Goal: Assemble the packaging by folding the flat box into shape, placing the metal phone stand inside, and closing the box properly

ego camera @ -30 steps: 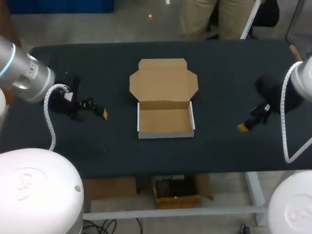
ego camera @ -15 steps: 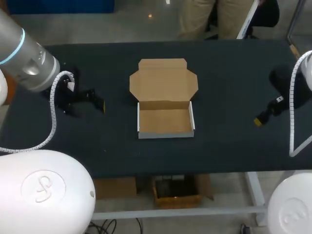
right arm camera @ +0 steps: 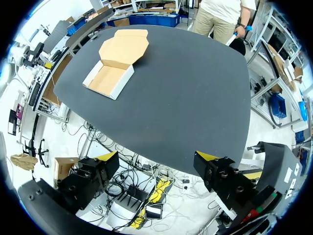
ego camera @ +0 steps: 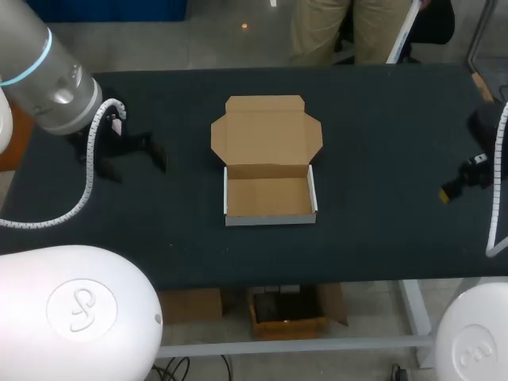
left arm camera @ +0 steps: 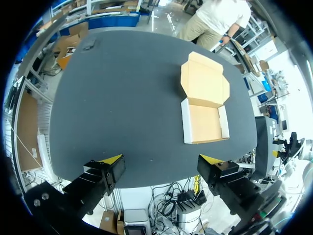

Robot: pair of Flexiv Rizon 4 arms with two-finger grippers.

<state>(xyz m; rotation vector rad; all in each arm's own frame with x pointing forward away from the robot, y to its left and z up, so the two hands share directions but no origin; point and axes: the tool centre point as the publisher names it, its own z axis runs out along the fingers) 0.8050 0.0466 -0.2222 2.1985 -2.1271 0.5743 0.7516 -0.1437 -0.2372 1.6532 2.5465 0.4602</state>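
Box (ego camera: 268, 194), tray formed, lid open toward 12 o'clock, at centre of table (ego camera: 381, 119); no phone stand in view. Your left gripper (left arm camera: 161, 159) at 9 o'clock and right gripper (right arm camera: 157, 156) at 3 o'clock gape wide, empty. Close the lid now and you likely seal an empty box.

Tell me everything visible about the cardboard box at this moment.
The cardboard box is plain brown inside, with white outer walls. Its tray is folded into a shallow rectangle and is empty. The lid lies open and flat on the far side, its side tabs spread. The box sits mid-table on the dark table, and nothing else touches it.
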